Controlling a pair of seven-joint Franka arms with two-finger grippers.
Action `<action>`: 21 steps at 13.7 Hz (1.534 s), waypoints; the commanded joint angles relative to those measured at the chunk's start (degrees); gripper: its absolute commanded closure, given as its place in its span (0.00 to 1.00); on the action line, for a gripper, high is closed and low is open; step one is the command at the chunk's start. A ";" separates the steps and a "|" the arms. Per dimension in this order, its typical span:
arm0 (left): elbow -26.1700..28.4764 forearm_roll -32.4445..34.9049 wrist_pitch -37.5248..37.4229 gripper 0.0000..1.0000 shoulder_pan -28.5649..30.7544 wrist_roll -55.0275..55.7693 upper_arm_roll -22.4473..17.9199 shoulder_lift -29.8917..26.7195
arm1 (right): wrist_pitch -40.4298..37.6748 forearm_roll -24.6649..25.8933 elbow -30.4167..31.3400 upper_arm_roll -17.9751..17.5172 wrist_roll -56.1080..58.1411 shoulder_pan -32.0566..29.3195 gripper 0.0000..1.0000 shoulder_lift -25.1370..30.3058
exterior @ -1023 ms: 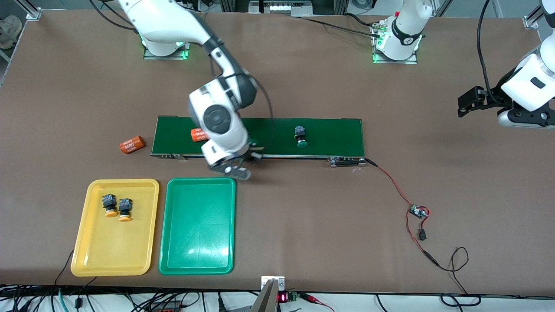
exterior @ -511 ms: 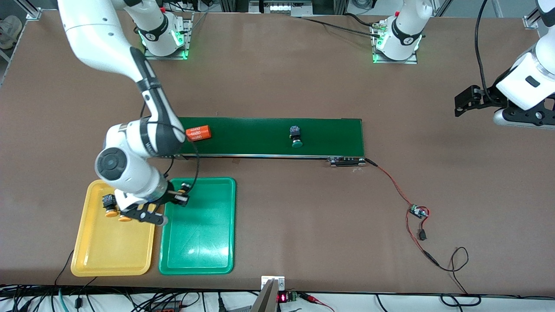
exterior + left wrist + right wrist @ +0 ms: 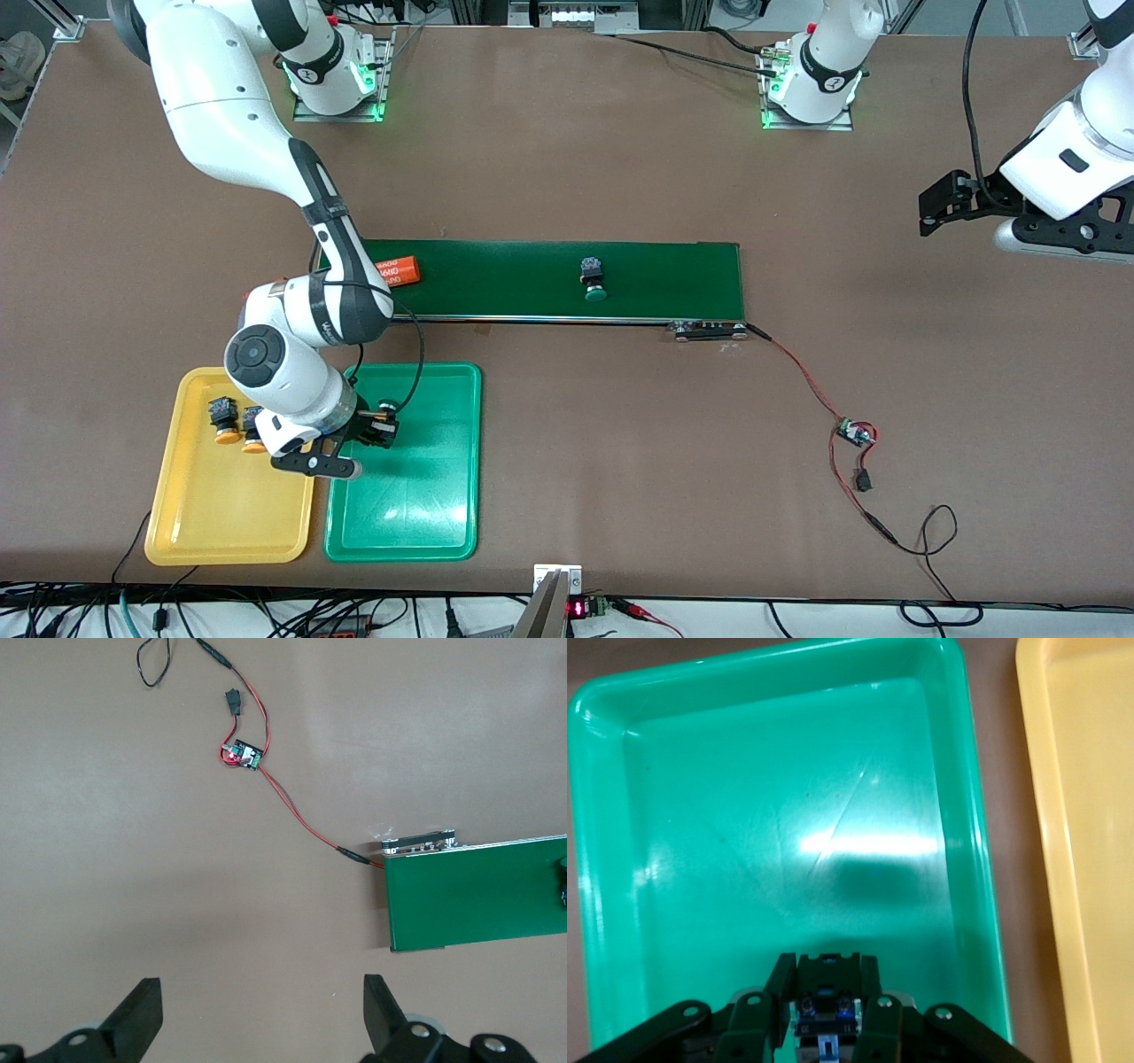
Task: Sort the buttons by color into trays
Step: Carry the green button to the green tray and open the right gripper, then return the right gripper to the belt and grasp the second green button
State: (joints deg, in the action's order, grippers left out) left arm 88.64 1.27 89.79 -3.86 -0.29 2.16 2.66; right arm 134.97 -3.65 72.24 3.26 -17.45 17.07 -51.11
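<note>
The right gripper (image 3: 826, 1028), over the green tray (image 3: 443, 532), pinches a button (image 3: 824, 1014). Two orange buttons (image 3: 223, 420) lie in the yellow tray (image 3: 204, 532); a green button (image 3: 593, 276) sits on the belt (image 3: 673, 279). The left gripper (image 3: 261, 1014) waits, spread wide.

The right tool (image 3: 824, 1028) hides its held button's (image 3: 824, 1020) cap, apparently green.

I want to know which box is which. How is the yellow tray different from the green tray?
The yellow tray holds two buttons with orange caps; the green tray has none lying in it. The right gripper hangs over the green tray, shut on a button, while nothing hangs over the yellow tray's middle. The yellow tray lies closer to the table's end. Both are shallow, rounded rectangles of the same size, side by side.
</note>
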 commanded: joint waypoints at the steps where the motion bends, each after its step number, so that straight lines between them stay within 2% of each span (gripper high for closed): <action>1: -1.01 -0.21 -0.49 0.00 -0.09 -0.85 0.04 -0.03 | 1.17 1.10 -2.11 -0.27 3.21 -1.60 0.06 -2.06; 2: -1.01 -0.21 -0.58 0.00 -0.09 -0.85 0.12 -0.03 | 0.65 1.36 -2.11 -0.27 3.73 -1.78 0.00 -1.54; 5: -1.01 -0.30 -0.67 0.00 0.00 -0.76 0.12 -0.03 | -4.61 3.73 -2.02 -0.45 3.74 -1.43 0.00 1.79; 7: -1.01 -0.30 -0.67 0.00 0.00 -0.76 0.12 -0.03 | -14.07 3.74 -1.23 -0.71 3.22 0.05 0.00 6.18; 10: -1.01 -0.30 -0.76 0.00 0.26 -0.67 0.04 -0.03 | -24.11 2.51 -0.88 -1.06 -1.59 4.71 0.00 10.75; 13: -0.92 -0.30 -0.58 0.00 0.52 -0.41 -0.05 0.06 | -32.37 2.24 -0.70 -1.33 -7.14 12.08 0.00 13.66; 17: -1.01 -0.30 -0.76 0.00 0.44 -0.41 -0.05 0.06 | -34.33 2.07 -0.70 -1.42 -14.88 20.70 0.00 14.11; 21: -1.01 -0.30 -0.76 0.00 0.35 -0.32 0.04 0.06 | -34.07 -5.12 -0.61 -1.42 -19.47 24.85 0.00 13.76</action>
State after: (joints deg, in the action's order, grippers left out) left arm 88.56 1.27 89.77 -3.53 -0.29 2.20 2.67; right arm 101.24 -5.33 70.83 1.34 -36.07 41.42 -37.99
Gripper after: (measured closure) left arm 0.000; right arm 0.000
